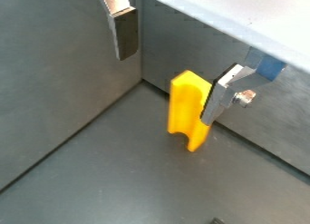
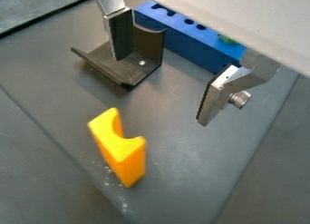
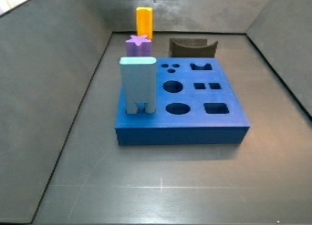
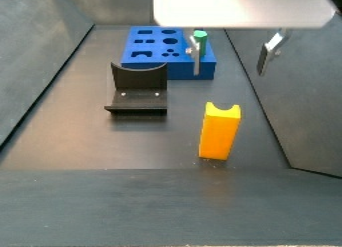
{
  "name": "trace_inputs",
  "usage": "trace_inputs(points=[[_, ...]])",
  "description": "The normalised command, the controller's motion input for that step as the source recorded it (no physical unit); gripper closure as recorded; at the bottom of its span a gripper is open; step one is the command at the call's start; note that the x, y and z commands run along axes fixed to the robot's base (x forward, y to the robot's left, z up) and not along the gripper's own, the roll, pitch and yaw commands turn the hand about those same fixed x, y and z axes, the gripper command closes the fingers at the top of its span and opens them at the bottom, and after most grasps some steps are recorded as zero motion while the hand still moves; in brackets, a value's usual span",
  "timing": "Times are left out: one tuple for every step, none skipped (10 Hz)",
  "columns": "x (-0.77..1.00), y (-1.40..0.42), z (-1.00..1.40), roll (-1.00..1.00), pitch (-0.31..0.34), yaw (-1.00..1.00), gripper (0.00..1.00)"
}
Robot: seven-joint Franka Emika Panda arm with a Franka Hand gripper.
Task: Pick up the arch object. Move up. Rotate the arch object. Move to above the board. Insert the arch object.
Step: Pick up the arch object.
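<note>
Grey walls close in a dark grey floor [image 4: 120, 141] on which everything stands. Largest is the board [image 3: 183, 106], a thick blue slab in the middle of a side view, its top face cut with dark round, square and other shaped holes; in the opposite side view it lies at upper centre. A tall pale blue two-legged block [image 3: 137, 83] stands upright at the board's left edge, with a small purple piece [image 3: 139, 40] just behind it and a dark brown piece with a curved hollow [image 3: 191, 48] beyond the board's far edge. The fixture [image 4: 138, 88], a dark L-shaped bracket on a base plate, stands just in front of the board, left of centre in a side view. The arch object [image 4: 218, 131], an orange-yellow block, stands upright on the floor at centre right of that view, notch end up, well apart from the board and to the right of the fixture. The hand [image 2: 164, 60] hangs above the floor with its fingers [image 2: 224, 94] spread wide apart and nothing between them; the arch object sits below and in front of it, untouched.
</note>
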Motion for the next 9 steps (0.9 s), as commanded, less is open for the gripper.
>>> trace_inputs(points=[[0.21,0.41,-0.38,-0.36,-0.066,-0.20,0.00],[0.22,0.43,-0.34,-0.39,-0.097,-0.08,0.00],[0.12,0.40,-0.37,-0.38,-0.126,0.00,0.00],[0.02,0.31,-0.44,-0.34,-0.139,0.00,0.00],[0.00,0.19,-0.49,-0.29,-0.147,0.00,0.00],[0.00,0.18,-0.51,-0.27,-0.147,0.00,0.00],[0.00,0.16,-0.53,-0.25,-0.146,0.00,0.00],[0.00,0.15,-0.50,-0.20,-0.101,0.00,0.00],[0.00,0.15,-0.50,-0.17,-0.073,0.00,0.00]])
